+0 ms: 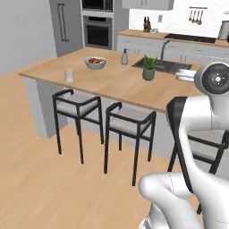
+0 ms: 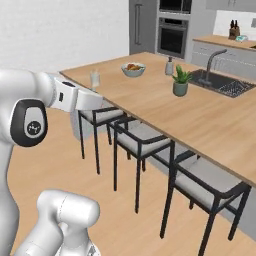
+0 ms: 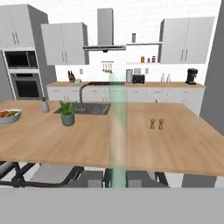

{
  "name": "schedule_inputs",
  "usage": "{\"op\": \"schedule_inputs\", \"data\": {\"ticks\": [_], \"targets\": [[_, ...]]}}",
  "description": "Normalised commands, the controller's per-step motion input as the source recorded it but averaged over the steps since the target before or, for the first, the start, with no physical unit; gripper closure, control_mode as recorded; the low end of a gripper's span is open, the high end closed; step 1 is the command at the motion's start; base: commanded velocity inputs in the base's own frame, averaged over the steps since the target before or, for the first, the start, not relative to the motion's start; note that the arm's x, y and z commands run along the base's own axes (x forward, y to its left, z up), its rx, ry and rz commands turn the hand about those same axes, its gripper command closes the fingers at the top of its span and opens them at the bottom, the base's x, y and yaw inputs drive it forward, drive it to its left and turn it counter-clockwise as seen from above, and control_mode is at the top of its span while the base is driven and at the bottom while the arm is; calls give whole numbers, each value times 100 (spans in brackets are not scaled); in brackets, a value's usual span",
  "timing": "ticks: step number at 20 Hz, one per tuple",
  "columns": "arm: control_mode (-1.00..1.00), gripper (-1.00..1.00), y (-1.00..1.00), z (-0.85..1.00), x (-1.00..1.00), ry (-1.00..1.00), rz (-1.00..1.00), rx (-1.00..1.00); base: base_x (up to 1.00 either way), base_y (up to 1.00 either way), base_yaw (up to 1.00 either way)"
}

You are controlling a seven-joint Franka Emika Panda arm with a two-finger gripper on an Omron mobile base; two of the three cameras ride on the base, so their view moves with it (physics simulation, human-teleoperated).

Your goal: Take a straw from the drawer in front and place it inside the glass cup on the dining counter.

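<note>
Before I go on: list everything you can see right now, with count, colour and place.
counter: 1, light wood, middle of room
cup: 1, clear, near the counter's left end in the base views
straw: 1, pale green blur, upright close before the hand camera
bowl: 1, pale, holding fruit, on the counter beyond the cup
soap bottle: 1, grey, on the counter left of the sink
sink: 1, dark, inset in the counter
plant: 1, green in grey pot, at the sink's near edge
shakers: 2, brown, on the counter right of the sink in the hand view
stools: 3, black with grey seats, along the counter's near side
oven: 1, dark, back wall
arm: 1, white with dark joints, foreground
</note>
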Motion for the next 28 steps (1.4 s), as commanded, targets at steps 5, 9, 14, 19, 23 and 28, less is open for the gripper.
{"op": "schedule_inputs", "data": {"ticks": [5,9,14,19,23,28], "targets": [[100,100,0,0,0,0,0,0,61,100,-25],[100,100,0,0,0,0,0,0,61,100,-25],[100,100,0,0,0,0,0,0,61,100,-26],[100,100,0,0,0,0,0,0,59,100,-26],[100,100,0,0,0,0,0,0,60,100,-27],[100,100,0,0,0,0,0,0,64,100,-29]]}}
